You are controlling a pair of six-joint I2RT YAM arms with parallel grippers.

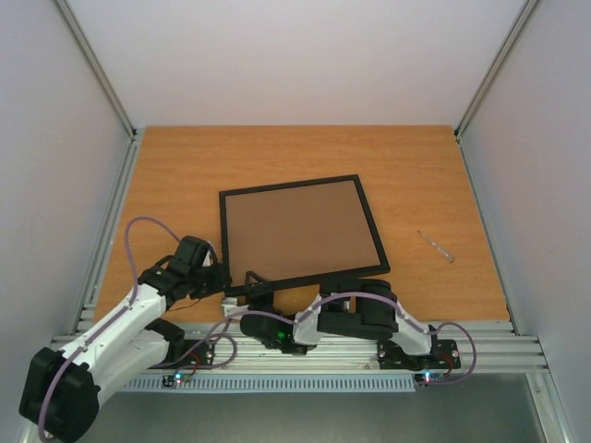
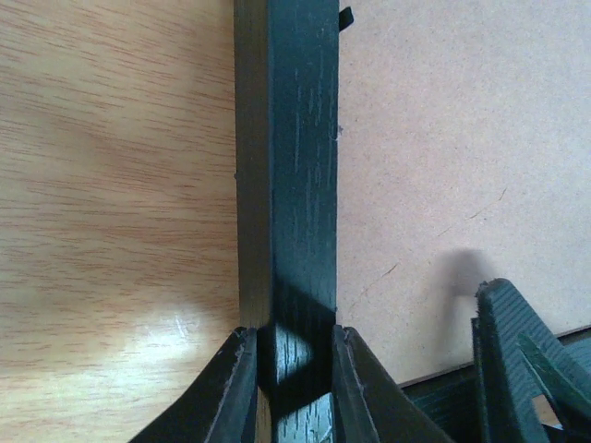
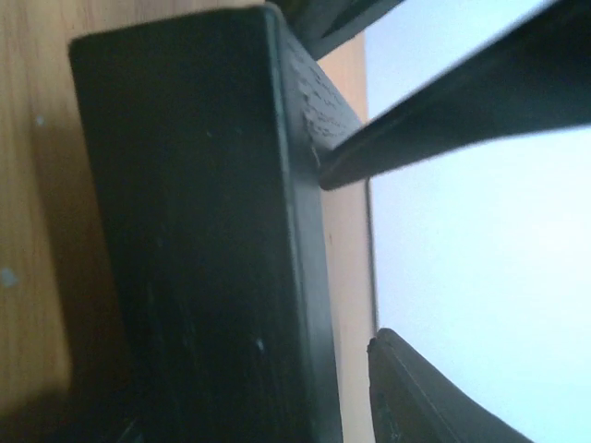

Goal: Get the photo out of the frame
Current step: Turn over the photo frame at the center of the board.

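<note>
Frame [image 1: 288,185] is lying flat at the centre of the top view, back side up, with its brown board [image 1: 297,233] filling the opening inside the black rails. Photo is not showing in any view. In my judgement it is sitting beneath the board, facing down toward the surface [image 1: 434,166].

Left gripper [image 2: 294,346] is clamping the frame's left rail near the lower left corner, one finger pressing on each side of the rail. Right gripper [image 1: 254,281] is sitting at the bottom rail, just beside the left one. Its wrist view is close and blurred; the gripper is not grasping anything, but I cannot tell whether it is closing or standing still. A small pale strip [image 1: 436,246] is lying at the right of the surface, well apart from the frame.

Handling assessment: the frame is looking stiff and light, and its thin rails are offering a firm pinch across their width. The board is looking thin and flush with the rails, offering no edge from above, so lifting it is likely calling for a finger under a rim. A small black tab [image 2: 345,18] is showing at the rail's inner edge, at the top of the left wrist view. The photo, being a paper print, is likely creasing easily; a light hold at an edge or corner is appearing safest.
</note>
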